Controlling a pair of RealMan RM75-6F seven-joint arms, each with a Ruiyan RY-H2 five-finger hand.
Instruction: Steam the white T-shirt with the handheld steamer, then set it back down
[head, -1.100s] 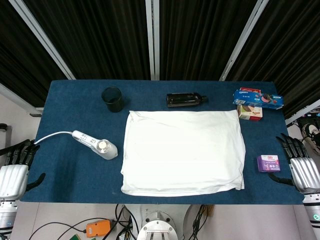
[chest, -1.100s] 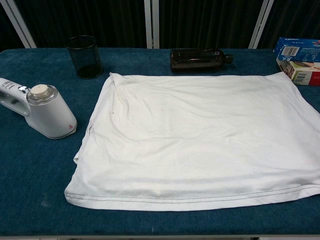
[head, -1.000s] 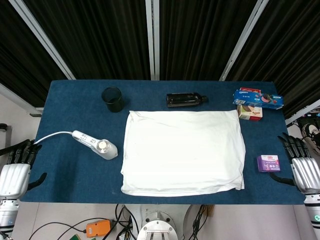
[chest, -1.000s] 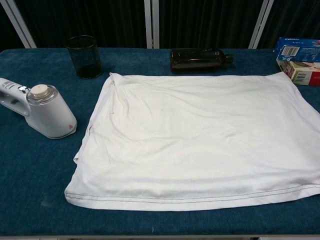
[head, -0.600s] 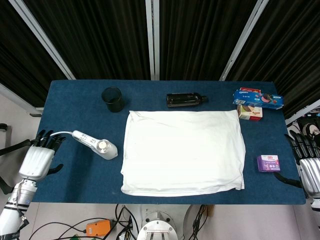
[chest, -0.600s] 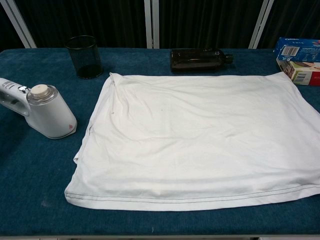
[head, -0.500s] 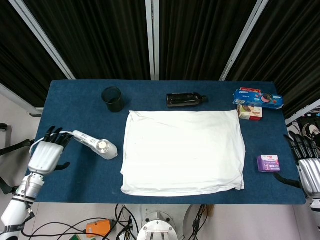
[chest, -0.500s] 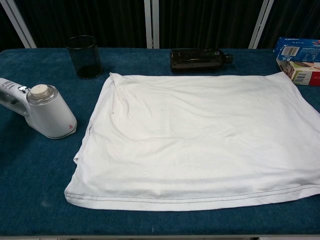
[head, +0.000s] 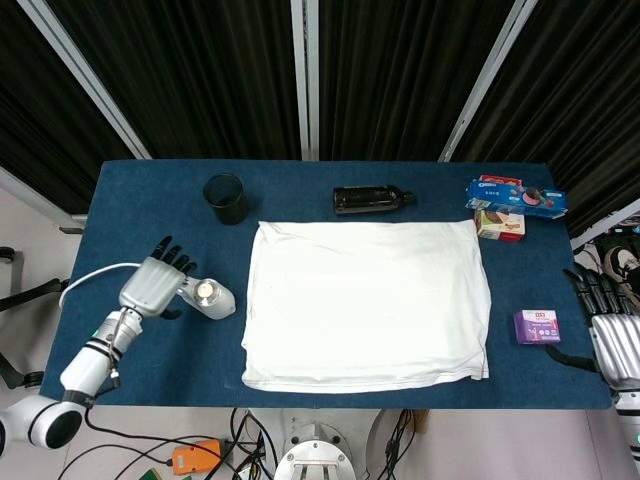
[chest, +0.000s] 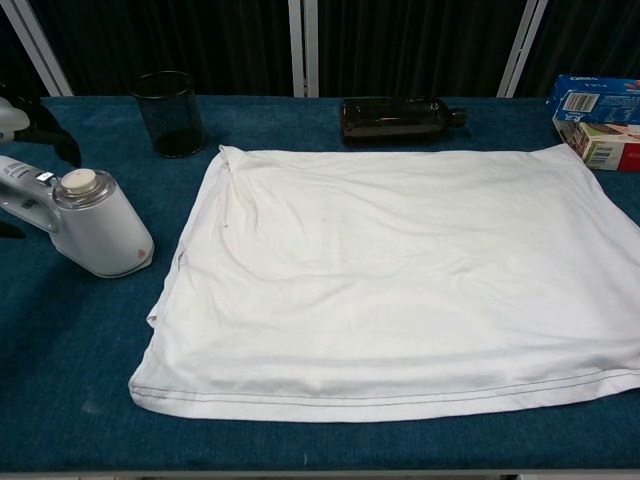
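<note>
The white T-shirt lies folded flat on the blue table. The white handheld steamer lies left of the shirt, its cord trailing off to the left. My left hand is over the steamer's handle with its fingers spread; the handle is hidden beneath it. Only its dark fingertips show in the chest view, at the left edge. My right hand hangs beyond the table's right edge, fingers spread and holding nothing.
A black cup stands behind the steamer. A dark bottle lies behind the shirt. Cookie boxes are stacked at the back right, and a small purple box sits near my right hand.
My left hand has moved from off the table's left edge rightward onto the steamer's handle. The steamer has barely shifted. My right hand has stayed in place.
</note>
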